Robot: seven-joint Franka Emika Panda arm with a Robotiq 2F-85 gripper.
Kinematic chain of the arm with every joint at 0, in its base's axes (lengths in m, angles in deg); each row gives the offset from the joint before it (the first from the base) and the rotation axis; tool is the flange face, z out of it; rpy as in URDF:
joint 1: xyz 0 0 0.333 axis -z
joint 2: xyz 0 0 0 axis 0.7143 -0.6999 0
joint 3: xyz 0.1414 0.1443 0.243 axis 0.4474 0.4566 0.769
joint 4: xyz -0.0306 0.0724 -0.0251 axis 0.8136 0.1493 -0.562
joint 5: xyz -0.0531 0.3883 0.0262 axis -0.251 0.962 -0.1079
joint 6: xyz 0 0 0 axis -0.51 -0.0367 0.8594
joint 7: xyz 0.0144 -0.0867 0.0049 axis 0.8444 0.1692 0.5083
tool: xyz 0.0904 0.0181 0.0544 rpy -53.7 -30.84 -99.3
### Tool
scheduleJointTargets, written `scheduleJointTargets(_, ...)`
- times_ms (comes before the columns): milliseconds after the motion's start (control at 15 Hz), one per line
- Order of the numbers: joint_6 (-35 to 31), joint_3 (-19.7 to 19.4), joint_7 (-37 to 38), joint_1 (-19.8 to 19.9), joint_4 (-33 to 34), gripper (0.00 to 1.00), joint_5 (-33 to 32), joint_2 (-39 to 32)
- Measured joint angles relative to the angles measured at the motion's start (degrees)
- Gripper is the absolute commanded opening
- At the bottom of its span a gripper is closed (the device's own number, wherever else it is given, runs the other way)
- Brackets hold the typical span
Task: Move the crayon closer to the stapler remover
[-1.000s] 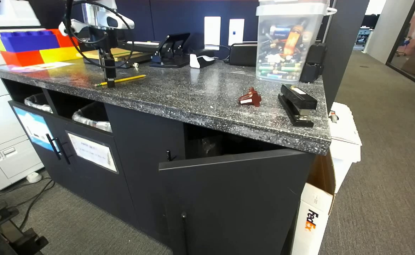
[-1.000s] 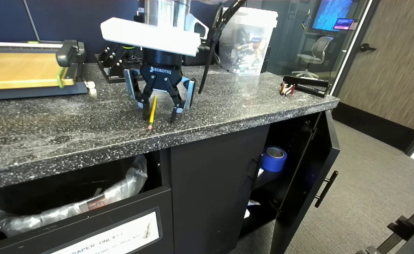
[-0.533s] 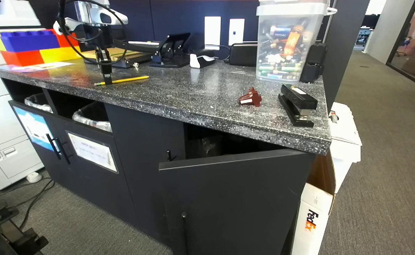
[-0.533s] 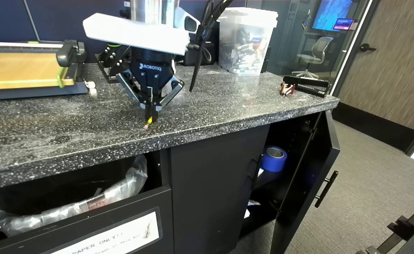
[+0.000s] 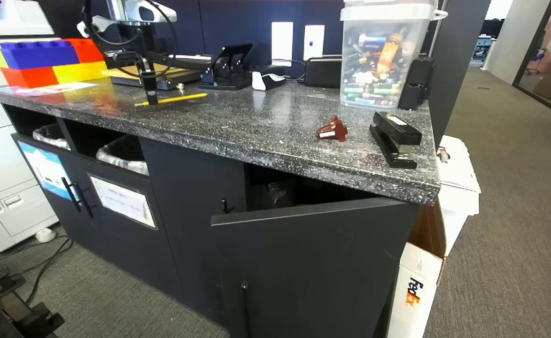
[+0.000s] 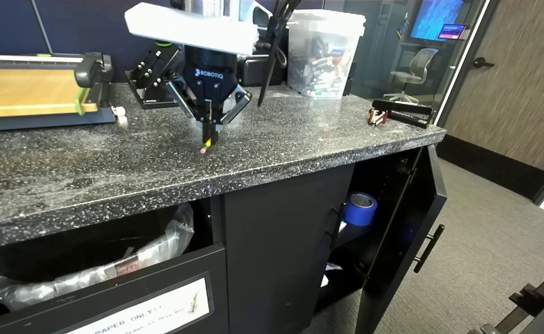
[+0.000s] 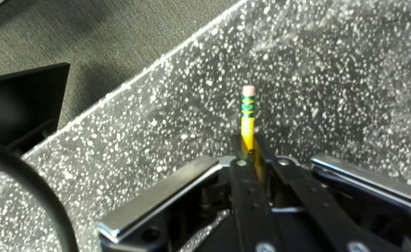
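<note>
The crayon, which looks like a yellow pencil with a green band and pink eraser (image 7: 248,91), is pinched between the fingertips of my gripper (image 6: 210,138). In an exterior view the crayon (image 5: 183,98) sticks out on both sides of the black fingers, near the left part of the counter. It seems slightly above the surface, though the gap is hard to judge. In the wrist view the eraser end points away from the jaws. Well to the right, the dark red stapler remover (image 5: 332,129) rests on the counter, also visible beside the stapler in an exterior view (image 6: 377,117).
A long black stapler (image 5: 395,141) lies near the counter's right end. Behind stands a clear bin of batteries (image 5: 374,61). A black stand (image 5: 228,65) and a paper cutter (image 6: 30,93) are at the back. Below the counter edge a cabinet door (image 5: 303,263) hangs ajar.
The jaws have come together on the crayon. Since then the gripper and crayon have risen and shifted slightly right in both exterior views. The stapler remover has stayed put.
</note>
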Motion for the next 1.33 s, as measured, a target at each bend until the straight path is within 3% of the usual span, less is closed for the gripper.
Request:
scheduleJointTargets(667, 1.3, -1.9, 1.2, 10.8, -0.3, 0.02, 0.0, 0.7)
scheduleJointTargets(1267, 6.9, -2.9, 2.0, 18.4, -0.4, 0.02, 0.0, 0.1)
scheduleJointTargets(1333, 7.3, -2.9, 2.0, 18.9, -0.4, 0.33, 0.0, -0.1)
